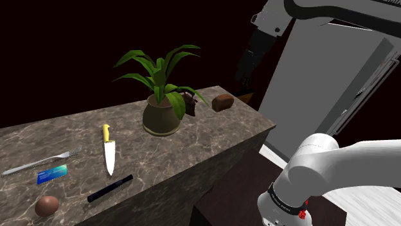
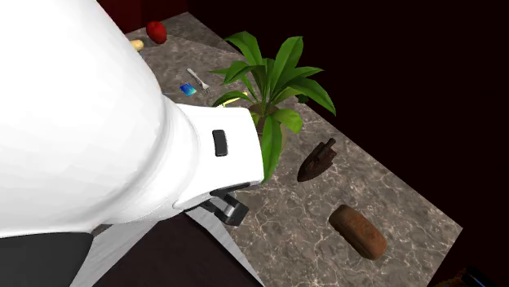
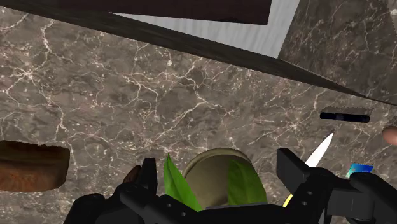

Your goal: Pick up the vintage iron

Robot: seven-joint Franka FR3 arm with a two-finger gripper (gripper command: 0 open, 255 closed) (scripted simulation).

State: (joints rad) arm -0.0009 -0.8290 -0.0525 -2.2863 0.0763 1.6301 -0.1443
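Ten kinds on the counter [image 1: 193, 144], one apiece
One plant [image 1: 160, 83], iron [image 2: 316, 161], loaf [image 2: 357, 231], knife [image 1: 108, 151], fork [image 1: 44, 162], pen [image 1: 110, 188], card [image 1: 51, 173], ball [image 1: 47, 205], red fruit, yellow item.

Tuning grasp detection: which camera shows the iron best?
Second exterior view: the dark brown iron lies fully exposed on the marble counter, between the plant and a brown block. In the shoulder view the plant's leaves mostly hide it. The wrist view has a brown sliver beside the gripper that may be it.
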